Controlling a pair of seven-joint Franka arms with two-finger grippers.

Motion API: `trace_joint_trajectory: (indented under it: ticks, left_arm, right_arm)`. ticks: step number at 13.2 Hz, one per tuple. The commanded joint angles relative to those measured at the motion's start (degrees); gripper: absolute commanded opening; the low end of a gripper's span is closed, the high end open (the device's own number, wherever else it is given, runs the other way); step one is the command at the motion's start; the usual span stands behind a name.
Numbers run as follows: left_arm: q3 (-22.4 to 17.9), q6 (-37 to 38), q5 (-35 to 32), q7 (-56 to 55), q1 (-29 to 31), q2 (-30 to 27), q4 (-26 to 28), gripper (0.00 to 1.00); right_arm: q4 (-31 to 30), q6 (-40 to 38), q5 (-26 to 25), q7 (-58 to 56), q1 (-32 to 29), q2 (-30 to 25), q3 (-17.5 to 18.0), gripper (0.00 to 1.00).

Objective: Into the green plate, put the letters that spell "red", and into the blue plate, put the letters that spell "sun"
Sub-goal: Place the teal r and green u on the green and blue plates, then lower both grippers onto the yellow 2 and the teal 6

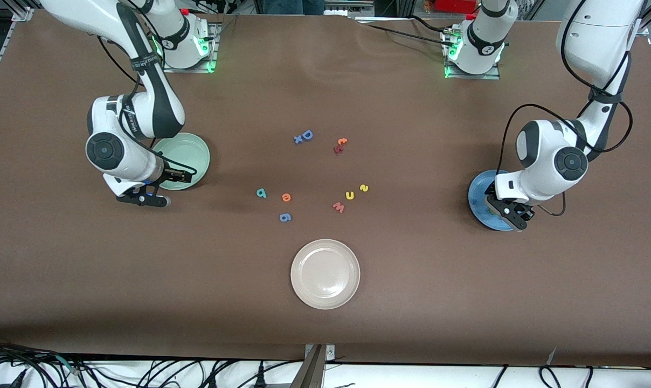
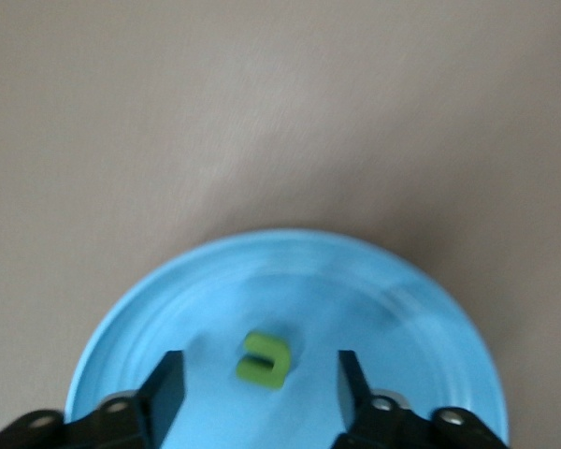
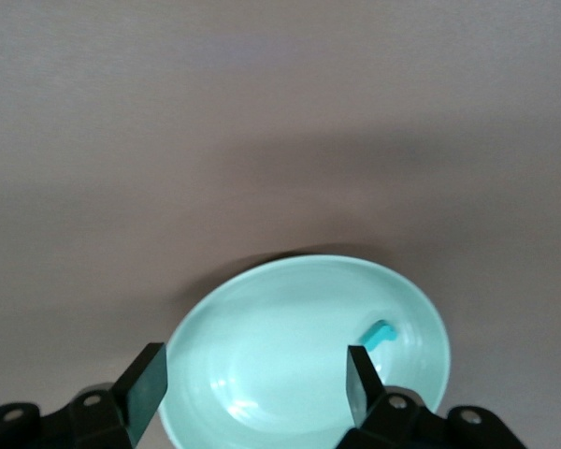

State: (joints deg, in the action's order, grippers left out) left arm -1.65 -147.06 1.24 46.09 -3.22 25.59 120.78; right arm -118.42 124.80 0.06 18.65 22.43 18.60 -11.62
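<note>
**Look-alike letters could spoil the next picks**

Beige-white plate sits nearest the camera, and it is empty. Tabletop is broad. Green plate lies toward the right arm's end, holding a teal "r"; right gripper hangs over it, fingers open, empty. Blue plate lies toward the left arm's end, holding the olive "n"; left gripper hovers above, fingers apart, empty. Farther from the camera than the beige plate lie teal "d", orange "e", yellow "u", yellow "s". Blue "g" and pink "w" crowd them; fingers may grab those.
</note>
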Motion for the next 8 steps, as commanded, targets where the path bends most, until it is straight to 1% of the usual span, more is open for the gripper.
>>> trace_joint_trajectory:
  ticks: [1, 2, 3, 5, 6, 8]
  left_arm:
    - [5.3, 0.9, 3.0, -0.8, -1.7, -2.1, -1.7, 1.00]
    - [6.6, 0.9, 6.7, -4.7, -3.6, -2.0, -2.7, 1.00]
    - [6.7, 0.9, 9.1, -8.9, -6.3, -1.8, -2.9, 1.00]
    - [6.7, 0.7, 10.0, -18.6, -11.2, -0.9, -4.0, 1.00]
    - [6.7, 0.4, 10.1, -22.0, -13.4, -0.1, -4.6, 1.00]
    - [6.7, 0.2, 10.1, -28.7, -17.3, 3.0, -7.2, 1.00]
  right_arm:
    - [2.7, -0.8, -0.2, 9.2, 5.0, 1.2, -0.1, 0.86]
    - [3.7, -0.5, -0.2, 12.3, 6.9, 1.9, -0.1, 0.86]
    - [4.7, -0.2, -0.2, 15.6, 9.1, 3.2, -0.1, 0.86]
    - [7.2, -0.1, -0.2, 22.7, 12.1, 5.6, -0.1, 0.86]
    - [7.9, -0.1, -0.2, 24.7, 13.2, 6.0, -0.2, 0.86]
    - [8.7, -0.1, -0.2, 25.4, 13.3, 6.8, -0.2, 0.86]
